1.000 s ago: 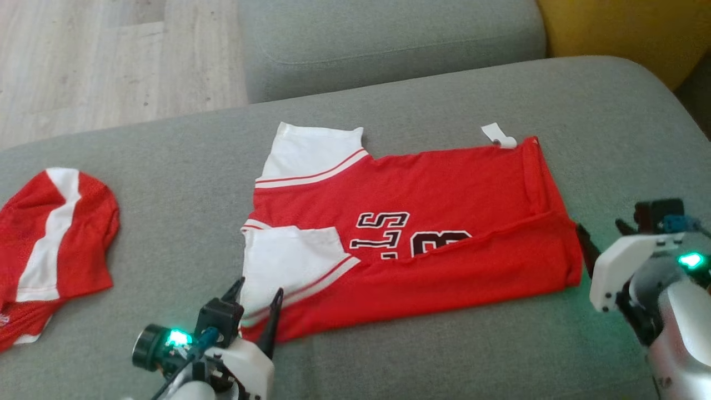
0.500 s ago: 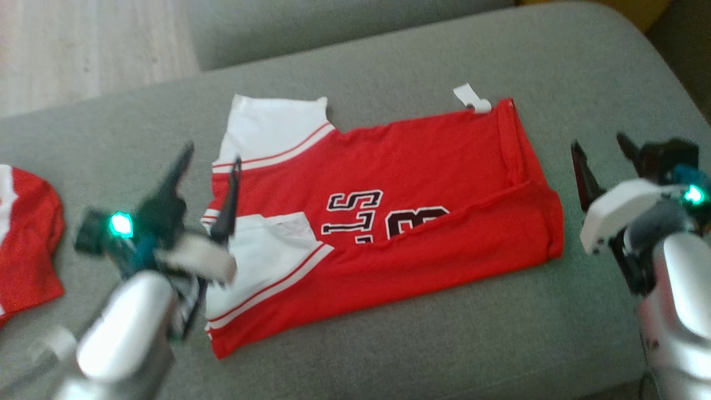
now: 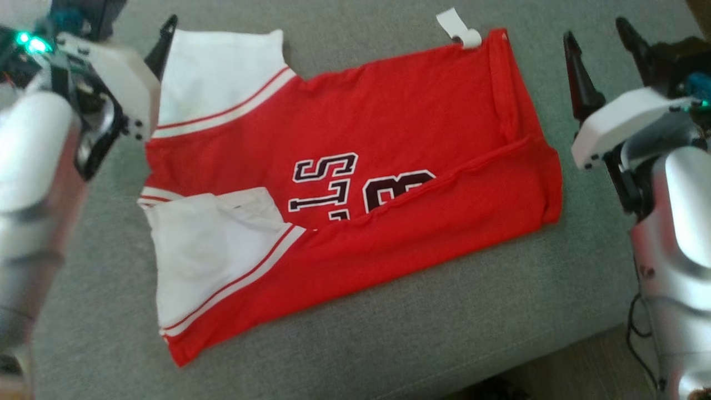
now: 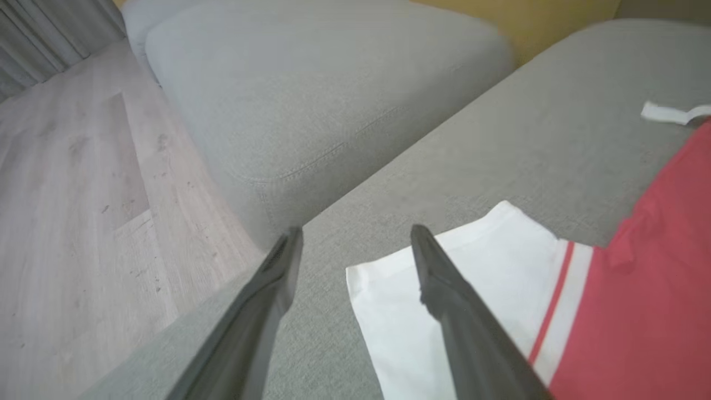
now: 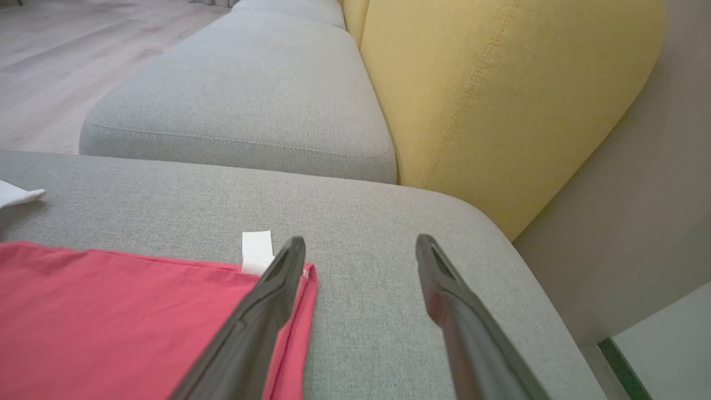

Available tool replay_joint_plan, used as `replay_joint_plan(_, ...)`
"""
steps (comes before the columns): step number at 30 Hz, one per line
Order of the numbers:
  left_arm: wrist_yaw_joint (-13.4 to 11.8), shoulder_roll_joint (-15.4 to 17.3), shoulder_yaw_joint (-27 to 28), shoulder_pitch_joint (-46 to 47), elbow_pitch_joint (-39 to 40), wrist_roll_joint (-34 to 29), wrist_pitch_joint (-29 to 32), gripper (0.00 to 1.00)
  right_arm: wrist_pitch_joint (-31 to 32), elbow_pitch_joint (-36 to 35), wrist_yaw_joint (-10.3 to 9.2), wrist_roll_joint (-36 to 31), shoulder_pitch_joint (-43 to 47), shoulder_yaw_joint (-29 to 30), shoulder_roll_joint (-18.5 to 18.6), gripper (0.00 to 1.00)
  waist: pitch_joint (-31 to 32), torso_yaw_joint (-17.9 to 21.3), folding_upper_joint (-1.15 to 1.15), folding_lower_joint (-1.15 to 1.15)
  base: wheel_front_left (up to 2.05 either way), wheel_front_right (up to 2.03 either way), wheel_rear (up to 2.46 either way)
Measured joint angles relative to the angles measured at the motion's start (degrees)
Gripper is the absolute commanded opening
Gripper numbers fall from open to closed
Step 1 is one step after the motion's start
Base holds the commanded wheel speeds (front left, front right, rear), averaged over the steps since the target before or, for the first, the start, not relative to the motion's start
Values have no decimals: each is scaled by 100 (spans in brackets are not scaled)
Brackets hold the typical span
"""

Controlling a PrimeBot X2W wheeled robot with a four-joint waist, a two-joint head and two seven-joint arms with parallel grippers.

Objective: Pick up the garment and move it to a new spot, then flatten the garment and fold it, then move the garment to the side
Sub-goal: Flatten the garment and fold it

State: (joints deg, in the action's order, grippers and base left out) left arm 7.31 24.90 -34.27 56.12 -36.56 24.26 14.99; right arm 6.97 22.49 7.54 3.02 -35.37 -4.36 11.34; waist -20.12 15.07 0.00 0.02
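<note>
Red jersey with white sleeves and dark numerals [image 3: 355, 166] spread flat on grey fabric sofa seat cushion [image 3: 416, 344]. Near long edge folded up over lower half of numerals, near white sleeve [image 3: 205, 250] lying on top. Looks like first lengthwise fold done, far edge likely next, hence both arms out at the cloth's far corners. Left gripper [image 4: 355, 233]: forearm up the left side of head view, dark fingers spread wide with nothing between, one finger over corner of far white sleeve [image 3: 216, 72], other over bare cushion; contact with cloth impossible to tell. Right gripper [image 3: 593, 30]: also spread wide and empty, at the hem end, inner finger over bare cushion to the right of red hem corner and small white tag [image 5: 256, 250], outer finger over bare cushion. Mirrored poses, fingers pointing away from body. Probably lining up to pinch both far corners and bring them toward near edge. Yellow back cushion [image 5: 500, 100] behind, pale wood floor [image 4: 83, 194] off to the left. Risk of catching one layer only or dragging the existing fold open.
</note>
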Motion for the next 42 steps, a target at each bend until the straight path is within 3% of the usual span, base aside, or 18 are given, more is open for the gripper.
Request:
replay_joint_plan(7,27,460,-1095,667,-237,814,782,100,-126,113,0,2,-419,-157,-82,100,-469,235,0,-1,0,0,0)
replay_joint_plan(12,27,682,-1435,936,-613,1054,884,100,-197,165,0,3,-571,-243,-140,100,-713,362,0,-2,0,0,0)
replay_joint_plan(30,26,751,-2449,1459,-712,2195,979,100,-250,264,0,101,-781,-238,-159,100,-990,526,0,-2,0,0,0)
replay_joint_plan(31,25,762,-2521,1500,-692,2271,1058,35,-250,264,0,101,-795,-237,-159,100,-993,525,0,-2,0,0,0)
replay_joint_plan(32,26,779,-2597,1542,-648,2346,1149,0,-250,264,0,101,-804,-237,-159,100,-996,523,0,-3,0,0,0)
replay_joint_plan(36,27,797,-2827,1584,-521,2595,1252,0,-250,309,0,100,-809,-221,-156,100,-987,497,0,-2,0,0,0)
replay_joint_plan(42,27,761,-2916,1556,-695,2699,697,0,-248,402,0,92,-824,-198,-111,100,-883,378,0,-2,0,0,0)
